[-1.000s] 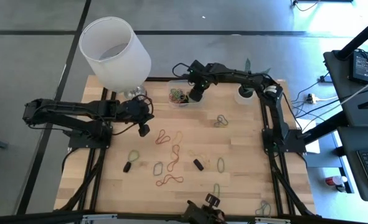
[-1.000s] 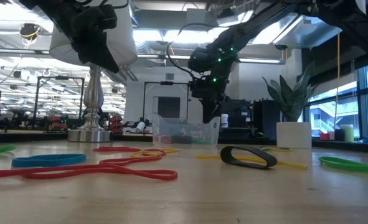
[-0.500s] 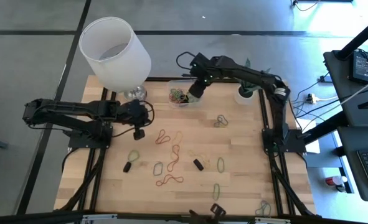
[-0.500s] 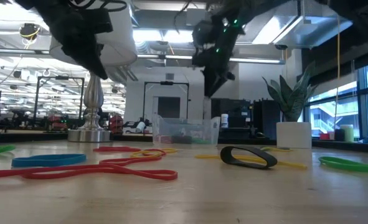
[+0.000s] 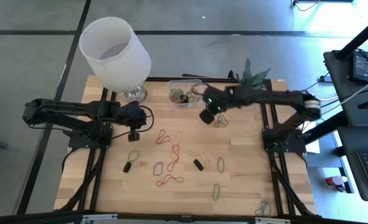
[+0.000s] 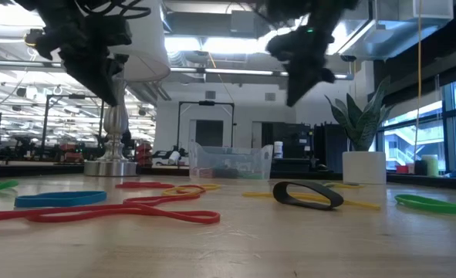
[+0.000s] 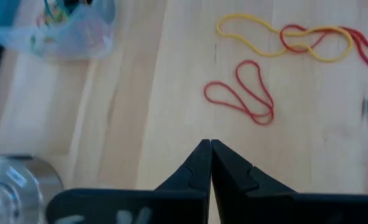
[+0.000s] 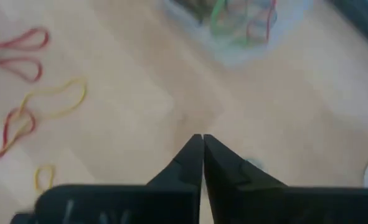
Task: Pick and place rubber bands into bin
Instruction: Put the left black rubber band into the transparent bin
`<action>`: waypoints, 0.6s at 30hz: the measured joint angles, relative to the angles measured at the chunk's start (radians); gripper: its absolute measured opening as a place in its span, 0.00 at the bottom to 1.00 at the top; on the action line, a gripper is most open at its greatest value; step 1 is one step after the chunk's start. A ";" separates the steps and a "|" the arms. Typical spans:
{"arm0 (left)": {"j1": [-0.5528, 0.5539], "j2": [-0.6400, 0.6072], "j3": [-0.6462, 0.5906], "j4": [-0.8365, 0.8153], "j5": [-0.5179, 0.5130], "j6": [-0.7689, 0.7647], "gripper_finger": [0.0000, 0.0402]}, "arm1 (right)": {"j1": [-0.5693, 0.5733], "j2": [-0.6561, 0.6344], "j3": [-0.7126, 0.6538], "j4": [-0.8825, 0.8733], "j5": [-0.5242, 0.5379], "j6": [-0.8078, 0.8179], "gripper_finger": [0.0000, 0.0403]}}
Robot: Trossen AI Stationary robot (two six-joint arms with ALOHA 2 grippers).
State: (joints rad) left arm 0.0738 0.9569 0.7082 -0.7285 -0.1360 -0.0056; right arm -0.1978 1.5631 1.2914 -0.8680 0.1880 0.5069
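The clear bin (image 5: 185, 93) stands at the table's far middle with several coloured rubber bands inside; it also shows as the bin (image 7: 65, 28) and the bin (image 8: 240, 25). More rubber bands lie loose on the wood: red, yellow, green, blue and black ones (image 5: 198, 164). My right gripper (image 5: 207, 116) hangs shut and empty in the air, just near-right of the bin; its shut fingertips (image 8: 202, 138) show above bare wood. My left gripper (image 5: 134, 134) is shut and empty, left of the red bands (image 7: 243, 93).
A large white lampshade (image 5: 115, 46) on a metal base (image 7: 15, 180) stands at the far left corner. A plant in a white pot (image 6: 364, 166) stands at the far right. A dark band (image 5: 220, 120) lies on the table beside my right gripper.
My right gripper has risen out of the bin and swung toward the table's near and right side, ending beside the bin, with its wrist rolled. My left gripper has turned a little at the wrist and stayed about where it was.
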 joint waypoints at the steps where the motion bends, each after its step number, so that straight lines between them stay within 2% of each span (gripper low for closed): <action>1: -0.008 0.000 0.000 -0.010 0.000 -0.025 0.03 | 0.021 -0.030 -0.048 0.028 0.004 0.022 0.05; 9: -0.061 0.017 0.000 -0.089 0.001 -0.268 0.19 | 0.136 -0.226 -0.382 0.213 -0.001 0.163 0.01; 14: -0.076 0.050 0.000 -0.181 0.004 -0.420 0.28 | 0.193 -0.332 -0.498 0.220 -0.024 0.197 0.03; 18: -0.096 0.079 0.000 -0.227 0.006 -0.532 0.31 | 0.229 -0.409 -0.556 0.215 -0.024 0.189 0.04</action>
State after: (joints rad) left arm -0.0221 1.0362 0.7082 -0.9551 -0.1300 -0.5374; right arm 0.0315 1.1538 0.7349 -0.6529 0.1642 0.6964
